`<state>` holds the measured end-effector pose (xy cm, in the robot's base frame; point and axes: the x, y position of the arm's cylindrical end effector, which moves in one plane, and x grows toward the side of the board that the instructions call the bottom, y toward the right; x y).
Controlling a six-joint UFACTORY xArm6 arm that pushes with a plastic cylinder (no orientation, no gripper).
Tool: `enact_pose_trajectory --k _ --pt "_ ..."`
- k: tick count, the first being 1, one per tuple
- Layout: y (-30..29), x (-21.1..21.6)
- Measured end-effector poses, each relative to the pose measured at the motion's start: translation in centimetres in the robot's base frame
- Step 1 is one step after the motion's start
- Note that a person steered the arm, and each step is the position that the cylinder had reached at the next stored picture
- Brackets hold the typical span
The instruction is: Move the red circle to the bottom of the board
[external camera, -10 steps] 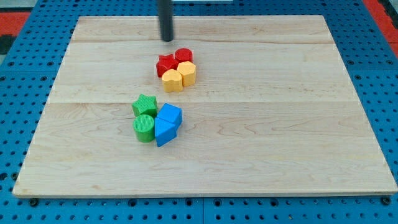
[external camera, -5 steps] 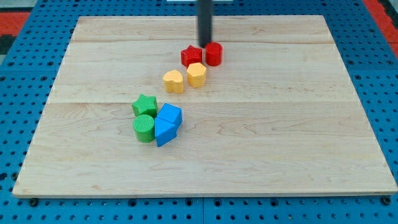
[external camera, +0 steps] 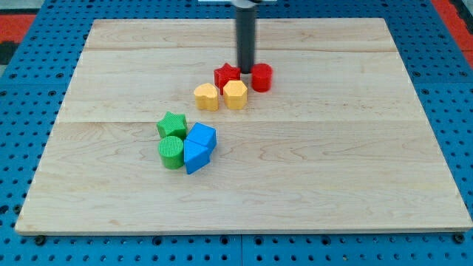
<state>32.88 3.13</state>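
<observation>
On the wooden board (external camera: 332, 162), my tip (external camera: 245, 69) sits between red star (external camera: 226, 74) and red circle (external camera: 261, 77), yellow blocks (external camera: 221, 95) just below.

- Laboratory bench setting: a pale wooden board (external camera: 332, 185) lies on a blue perforated base plate (external camera: 22, 111).
- Red matting (external camera: 15, 22) borders the view's top corners.

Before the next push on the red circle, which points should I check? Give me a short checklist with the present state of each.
1. My tip shows in view: ok.
2. Tip next to the red circle: ok, at its left.
3. Tip above the circle for a downward push: not ok; it sits between the circle and the red star.
4. Circle apart from the yellow blocks: ok.
5. Path from circle to the board bottom free: ok.
</observation>
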Motion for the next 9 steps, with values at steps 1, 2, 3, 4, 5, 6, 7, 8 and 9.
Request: enact_pose_trajectory --k 1,2,3,4,5,6,7,8,9 --pt "0.1 -0.3" --pt "1.9 -2.6" --pt "5.8 2.0" --pt "5.9 3.9" --pt "6.3 -1.7" --pt "2.7 0.8" --pt "3.9 5.3" --pt "3.7 8.1" --pt "1.8 5.8"
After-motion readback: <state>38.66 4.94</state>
